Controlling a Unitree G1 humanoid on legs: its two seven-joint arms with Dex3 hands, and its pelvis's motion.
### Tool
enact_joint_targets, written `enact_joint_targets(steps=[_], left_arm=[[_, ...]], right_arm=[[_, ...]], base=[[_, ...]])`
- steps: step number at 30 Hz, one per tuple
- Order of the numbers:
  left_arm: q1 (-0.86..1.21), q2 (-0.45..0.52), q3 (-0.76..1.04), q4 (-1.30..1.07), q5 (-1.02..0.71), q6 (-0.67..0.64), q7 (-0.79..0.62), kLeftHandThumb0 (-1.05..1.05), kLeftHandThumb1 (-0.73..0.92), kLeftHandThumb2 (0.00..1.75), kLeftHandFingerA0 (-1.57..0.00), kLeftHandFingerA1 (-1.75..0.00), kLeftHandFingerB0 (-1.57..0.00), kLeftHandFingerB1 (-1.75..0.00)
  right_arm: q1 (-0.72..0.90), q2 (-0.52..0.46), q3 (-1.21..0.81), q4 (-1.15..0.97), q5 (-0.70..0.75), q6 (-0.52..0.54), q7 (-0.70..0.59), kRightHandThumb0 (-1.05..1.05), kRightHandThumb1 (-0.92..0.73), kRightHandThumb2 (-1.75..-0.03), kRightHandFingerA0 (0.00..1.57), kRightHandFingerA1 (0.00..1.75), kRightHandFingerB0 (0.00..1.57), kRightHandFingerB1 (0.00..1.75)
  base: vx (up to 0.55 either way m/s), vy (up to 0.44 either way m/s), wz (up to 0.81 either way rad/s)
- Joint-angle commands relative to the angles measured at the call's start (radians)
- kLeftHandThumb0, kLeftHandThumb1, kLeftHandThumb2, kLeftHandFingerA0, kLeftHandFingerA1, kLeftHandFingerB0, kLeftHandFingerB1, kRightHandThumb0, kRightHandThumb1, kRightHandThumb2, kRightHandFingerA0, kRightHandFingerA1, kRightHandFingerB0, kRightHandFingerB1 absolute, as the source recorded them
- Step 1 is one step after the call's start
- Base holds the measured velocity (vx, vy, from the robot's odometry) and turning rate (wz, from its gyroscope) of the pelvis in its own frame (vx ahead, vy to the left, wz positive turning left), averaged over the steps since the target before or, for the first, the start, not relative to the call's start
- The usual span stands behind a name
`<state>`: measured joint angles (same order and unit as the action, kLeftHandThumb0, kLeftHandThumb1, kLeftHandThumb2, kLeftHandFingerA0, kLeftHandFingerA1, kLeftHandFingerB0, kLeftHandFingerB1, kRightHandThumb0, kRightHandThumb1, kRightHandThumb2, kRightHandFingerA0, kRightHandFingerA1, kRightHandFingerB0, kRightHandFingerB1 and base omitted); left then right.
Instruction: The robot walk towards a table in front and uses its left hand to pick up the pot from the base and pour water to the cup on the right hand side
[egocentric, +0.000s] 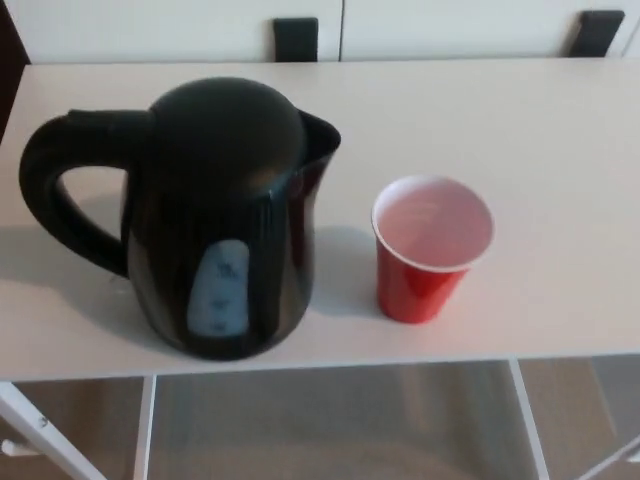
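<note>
Black pot (225, 230) — red cup (425, 265), pale pink inside — white table (560, 140)

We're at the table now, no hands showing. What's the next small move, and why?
Probably bring the left hand in toward the kettle handle. The kettle stands upright near the table front edge, handle pointing to the robot's left, with the red cup upright beside its spout side.

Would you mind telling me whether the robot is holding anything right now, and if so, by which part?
Nothing is held: neither hand is in view, and the kettle stands untouched on the table.
</note>
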<state>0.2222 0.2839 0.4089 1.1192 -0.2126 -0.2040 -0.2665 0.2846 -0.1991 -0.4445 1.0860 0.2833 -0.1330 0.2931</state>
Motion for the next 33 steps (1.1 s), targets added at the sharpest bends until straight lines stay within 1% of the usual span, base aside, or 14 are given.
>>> enact_joint_targets(steps=[1,4,6,7,10,17,18,20,21,25,26,27,30,33], left_arm=[[-0.006,0.019,0.015,0.001,-0.030,0.039,-0.035,-0.11,0.63,0.58,-0.53,-0.39,-0.38,-0.35],[-0.007,0.023,0.016,0.008,-0.029,0.031,-0.049,-0.16,0.64,0.62,-0.46,-0.39,-0.36,-0.37],[-0.012,0.025,0.020,0.014,-0.032,0.036,-0.056,-0.11,0.67,0.60,-0.46,-0.38,-0.36,-0.35],[-0.017,0.027,0.018,0.018,-0.028,0.038,-0.051,-0.13,0.67,0.60,-0.48,-0.38,-0.36,-0.35],[-0.033,0.033,0.018,0.037,-0.024,0.042,-0.039,-0.19,0.64,0.63,-0.49,-0.41,-0.38,-0.38],[-0.028,0.029,0.035,0.026,-0.035,0.037,-0.053,-0.17,0.67,0.60,-0.48,-0.39,-0.36,-0.35],[-0.032,0.032,0.035,0.030,-0.033,0.040,-0.052,-0.12,0.67,0.60,-0.48,-0.39,-0.35,-0.35],[-0.039,0.037,0.028,0.033,-0.024,0.040,-0.046,-0.13,0.68,0.60,-0.48,-0.39,-0.35,-0.35],[-0.039,0.035,0.024,0.029,-0.021,0.040,-0.034,-0.12,0.67,0.60,-0.48,-0.39,-0.36,-0.35],[-0.042,0.038,0.027,0.026,-0.034,0.047,-0.061,-0.16,0.69,0.60,-0.47,-0.39,-0.34,-0.35],[-0.042,0.034,0.038,0.016,-0.050,0.062,-0.066,-0.14,0.69,0.60,-0.46,-0.39,-0.34,-0.35],[-0.046,0.036,0.038,0.017,-0.050,0.067,-0.065,-0.08,0.47,0.90,-0.34,-0.56,-0.21,-0.50],[-0.044,0.036,0.027,0.008,-0.037,0.059,-0.057,-0.12,0.47,0.90,-0.36,-0.56,-0.22,-0.50],[-0.058,0.037,0.024,0.003,-0.036,0.071,-0.048,-0.12,0.46,0.89,-0.36,-0.56,-0.22,-0.50]], right_arm=[[0.014,-0.003,-0.003,-0.031,0.010,-0.001,0.000,-0.08,-0.40,-0.86,0.42,0.62,0.22,0.52],[0.015,-0.002,-0.001,-0.038,0.006,0.006,-0.010,-0.08,-0.38,-0.84,0.44,0.63,0.23,0.52],[0.008,-0.004,0.000,-0.022,0.001,-0.004,-0.019,-0.09,-0.38,-0.84,0.44,0.62,0.24,0.52],[0.007,-0.002,0.000,-0.026,0.001,-0.001,-0.025,-0.13,-0.54,-0.56,0.52,0.50,0.37,0.39],[0.016,0.008,-0.001,-0.060,0.009,0.011,-0.028,-0.09,-0.57,-0.56,0.56,0.53,0.38,0.40],[0.019,0.006,-0.004,-0.053,0.011,0.000,-0.012,-0.13,-0.59,-0.58,0.52,0.52,0.36,0.40],[0.022,0.008,-0.004,-0.058,0.014,-0.001,-0.006,-0.09,-0.40,-0.86,0.46,0.64,0.23,0.53],[0.022,0.010,-0.008,-0.061,0.018,0.003,-0.004,-0.08,-0.38,-0.85,0.46,0.64,0.23,0.53],[0.032,0.012,-0.003,-0.082,0.014,0.007,-0.004,-0.14,-0.56,-0.58,0.52,0.53,0.34,0.40],[0.033,0.012,0.006,-0.091,0.002,0.012,-0.019,-0.15,-0.54,-0.58,0.53,0.52,0.36,0.40],[0.026,0.010,0.000,-0.075,0.005,0.009,-0.024,-0.09,-0.55,-0.55,0.57,0.52,0.39,0.39],[0.020,0.009,-0.003,-0.066,0.007,0.010,-0.025,-0.08,-0.55,-0.55,0.57,0.52,0.39,0.39],[0.015,0.011,-0.011,-0.063,0.018,0.012,-0.008,-0.12,-0.54,-0.56,0.49,0.51,0.37,0.40],[0.010,0.009,-0.004,-0.059,0.005,0.000,-0.016,-0.18,-0.51,-0.59,0.53,0.53,0.37,0.41]], base=[[0.11,-0.100,0.05],[0.13,-0.058,0.00],[0.13,0.021,0.01],[0.00,0.000,0.00],[0.00,0.000,0.00],[-0.02,0.120,-0.05],[0.08,0.316,0.10],[0.03,0.117,0.06],[0.04,0.022,-0.13],[0.03,-0.009,0.10],[0.04,-0.057,0.12],[0.03,-0.073,0.10],[0.00,0.000,0.00],[0.00,0.000,0.00]])
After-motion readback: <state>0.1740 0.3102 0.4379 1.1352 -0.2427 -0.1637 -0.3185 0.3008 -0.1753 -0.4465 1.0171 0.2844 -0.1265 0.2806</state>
